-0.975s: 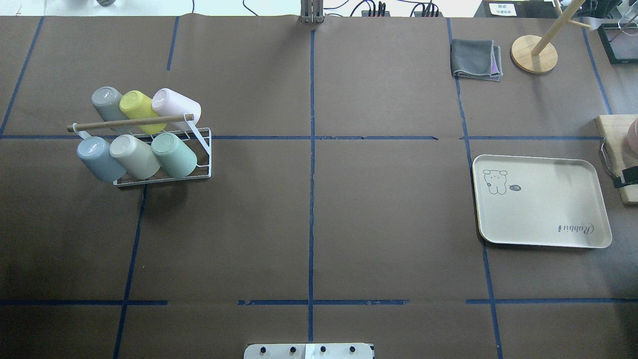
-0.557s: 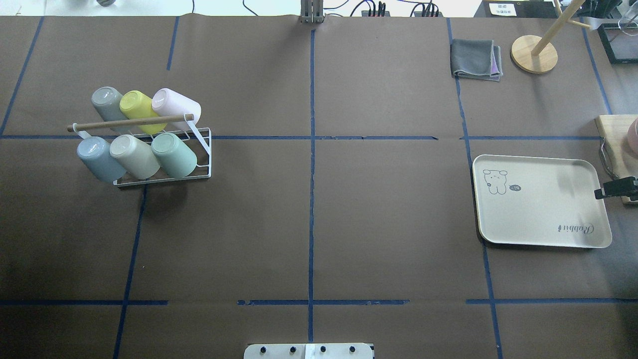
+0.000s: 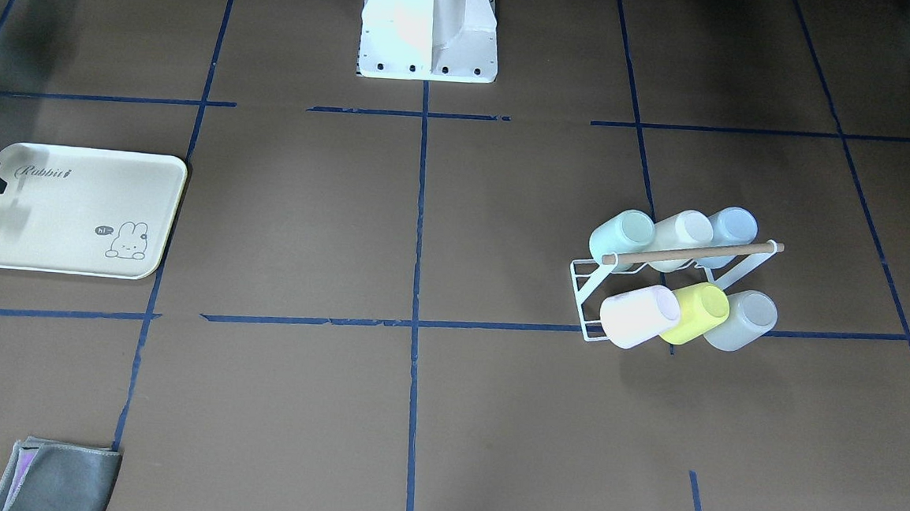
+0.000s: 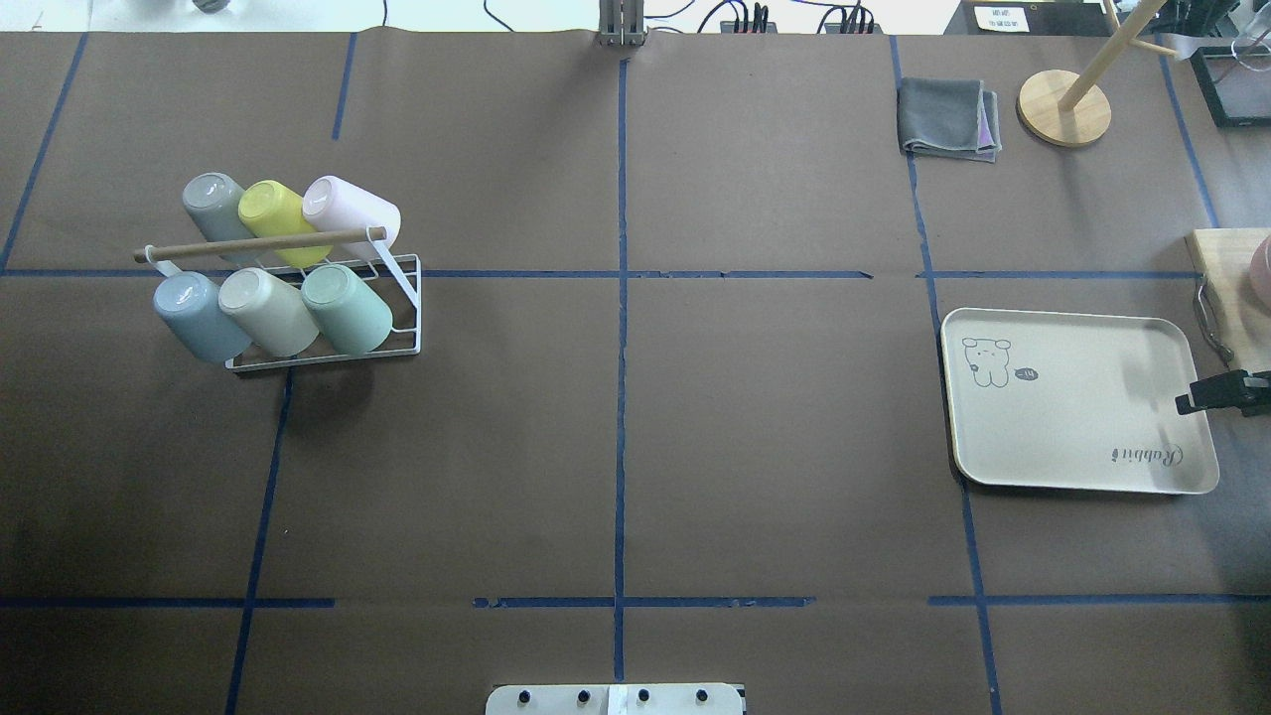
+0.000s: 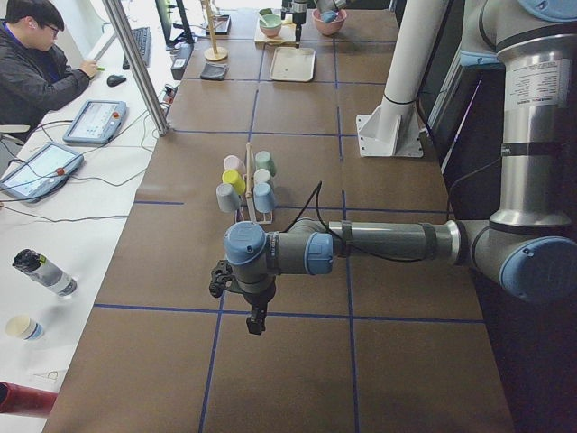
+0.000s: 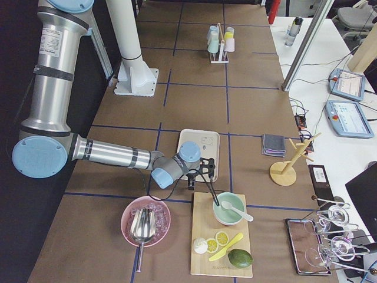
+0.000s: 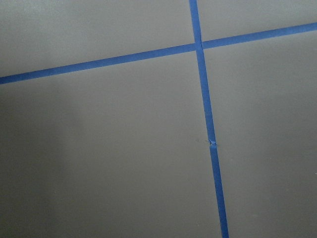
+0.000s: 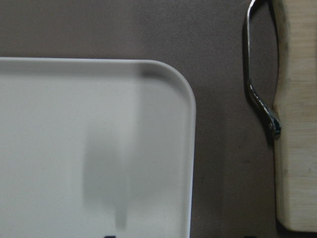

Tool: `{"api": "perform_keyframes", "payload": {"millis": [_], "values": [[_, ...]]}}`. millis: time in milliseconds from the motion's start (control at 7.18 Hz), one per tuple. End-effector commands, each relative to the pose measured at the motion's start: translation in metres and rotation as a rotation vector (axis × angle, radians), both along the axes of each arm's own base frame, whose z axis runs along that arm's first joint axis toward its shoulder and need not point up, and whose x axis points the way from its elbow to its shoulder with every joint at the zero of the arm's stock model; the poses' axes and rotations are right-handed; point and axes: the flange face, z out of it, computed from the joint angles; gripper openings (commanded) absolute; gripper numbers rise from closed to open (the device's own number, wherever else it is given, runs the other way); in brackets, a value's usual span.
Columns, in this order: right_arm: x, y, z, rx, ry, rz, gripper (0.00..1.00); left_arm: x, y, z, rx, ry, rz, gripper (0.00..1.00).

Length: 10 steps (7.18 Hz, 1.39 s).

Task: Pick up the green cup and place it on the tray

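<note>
Lying tilted, green cup (image 4: 350,310) is well apart from right end effector (image 4: 1192,400); grip unclear

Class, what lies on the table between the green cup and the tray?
Between green cup and tray: the rack's wire end, then bare brown table crossed by blue tape lines, per the overhead view.

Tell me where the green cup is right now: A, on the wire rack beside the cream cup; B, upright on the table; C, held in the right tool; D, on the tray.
A: the green cup lies on the rack, right next to the cream cup.
</note>
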Motion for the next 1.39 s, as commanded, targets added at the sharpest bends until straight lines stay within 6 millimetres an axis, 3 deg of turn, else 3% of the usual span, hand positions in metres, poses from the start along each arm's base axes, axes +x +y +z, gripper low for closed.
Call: {"api": "perform_keyframes", "payload": {"millis": [0, 139, 279, 418, 697, 975, 1254], "values": [[-0.007, -0.002, 0.002, -0.003, -0.001, -0.012, 0.71, 0.0, 0.0, 0.0, 0.0, 0.0, -0.001, 1.0], [-0.007, -0.002, 0.002, -0.002, -0.001, -0.013, 0.52, 0.0, 0.0, 0.0, 0.0, 0.0, -0.001, 1.0], [-0.007, -0.002, 0.001, -0.001, -0.001, -0.012, 0.27, 0.0, 0.0, 0.0, 0.0, 0.0, -0.001, 1.0], [-0.006, -0.002, 0.002, -0.002, 0.0, -0.011, 0.16, 0.0, 0.0, 0.0, 0.0, 0.0, -0.001, 1.0], [-0.006, -0.003, -0.001, 0.003, -0.005, -0.011, 0.02, 0.0, 0.0, -0.001, 0.002, 0.0, -0.001, 1.0], [-0.008, -0.004, -0.011, 0.012, -0.021, -0.016, 0.0, 0.0, 0.0, -0.001, 0.0, 0.0, -0.001, 1.0], [-0.016, -0.018, -0.048, 0.018, -0.064, 0.007, 0.0, 0.0, 0.0, 0.0, -0.001, 0.0, -0.001, 1.0]]}}
